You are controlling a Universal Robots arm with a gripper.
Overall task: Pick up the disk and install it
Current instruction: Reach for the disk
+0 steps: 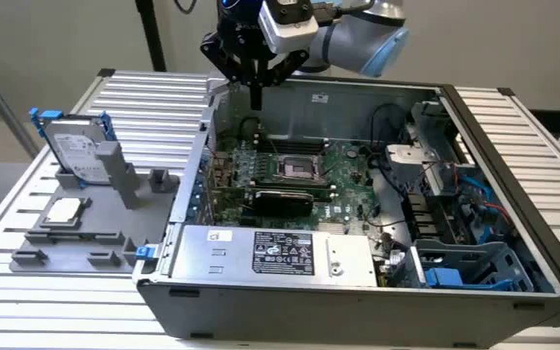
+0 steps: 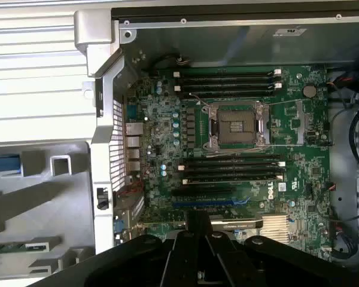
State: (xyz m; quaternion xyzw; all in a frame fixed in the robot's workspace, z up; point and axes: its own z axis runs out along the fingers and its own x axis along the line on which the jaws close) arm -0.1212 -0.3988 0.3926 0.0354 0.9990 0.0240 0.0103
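The disk (image 1: 74, 149), a silver-grey drive with a white label in a blue carrier, stands on edge in a grey holder (image 1: 95, 219) at the exterior view's left, outside the computer case. My gripper (image 1: 256, 93) hangs above the case's back left corner, well apart from the disk, its dark fingers together and pointing down with nothing between them. In the wrist view the gripper (image 2: 197, 236) is over the green motherboard (image 2: 239, 137), and a strip of blue plastic (image 2: 3, 164) shows beside the holder.
The open case (image 1: 358, 306) holds the motherboard, a large silver box with a black-and-white label (image 1: 275, 255) at the front and a blue drive cage (image 1: 465, 266) at the exterior view's right. A small square silver chip (image 1: 63, 210) lies on the holder. Everything rests on a ribbed metal table (image 1: 154, 109).
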